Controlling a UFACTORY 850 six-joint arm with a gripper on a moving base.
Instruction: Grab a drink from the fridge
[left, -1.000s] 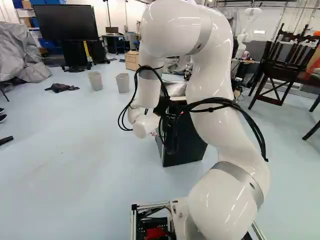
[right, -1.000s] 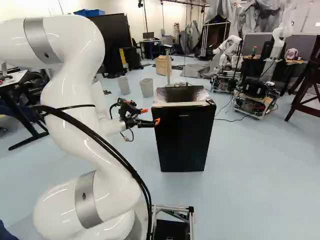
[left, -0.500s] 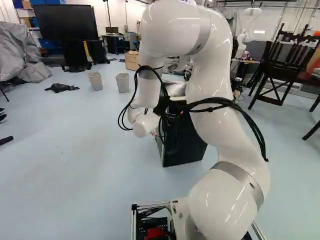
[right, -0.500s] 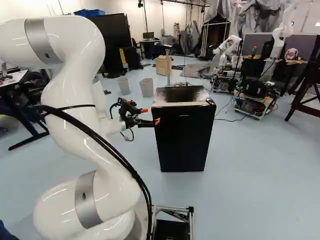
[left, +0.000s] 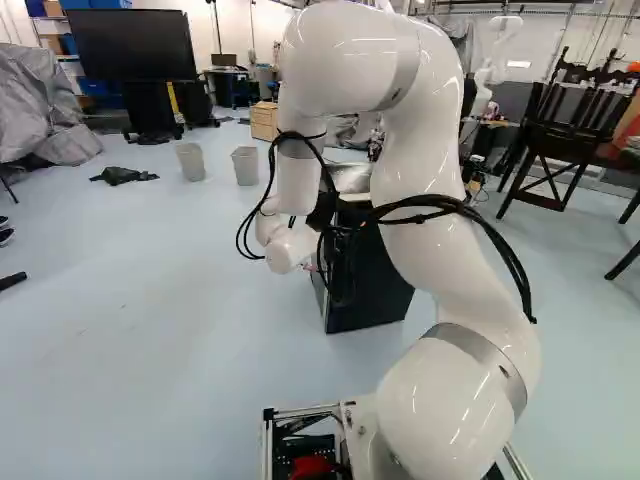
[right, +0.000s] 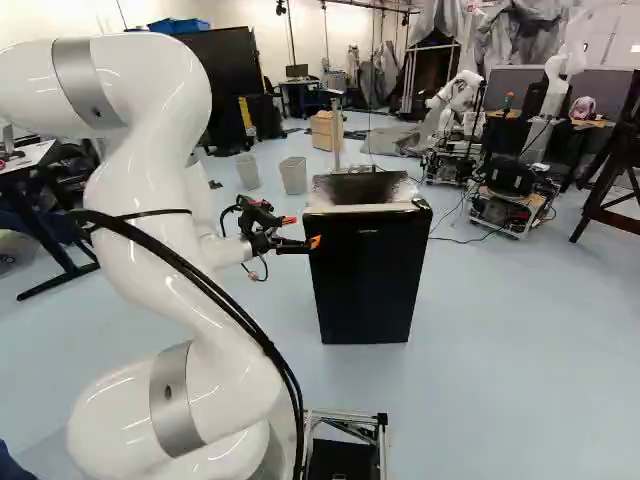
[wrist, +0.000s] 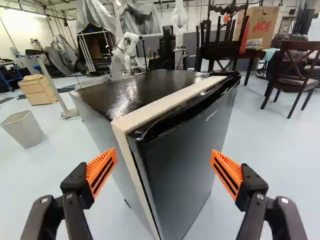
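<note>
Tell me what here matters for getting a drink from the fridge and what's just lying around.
For the job:
- glossy black box-shaped fridge
- black, orange-padded pincer

Just lying about:
- two tapered grey bins
- pale wooden cabinet
- crumpled dark cloth

The arm (left: 430, 150) partly hides the fridge (right: 365, 285) in the left base view; the wrist view crops its near bottom corner (and the far-right chair (wrist: 299, 82)).

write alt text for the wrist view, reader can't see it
A small black fridge, its door closed, stands ahead of the gripper, whose two orange-padded fingers are spread wide with nothing gripped. Beyond it are another white robot arm, dark wooden chairs and, off to one side, a pale waste bin.
</note>
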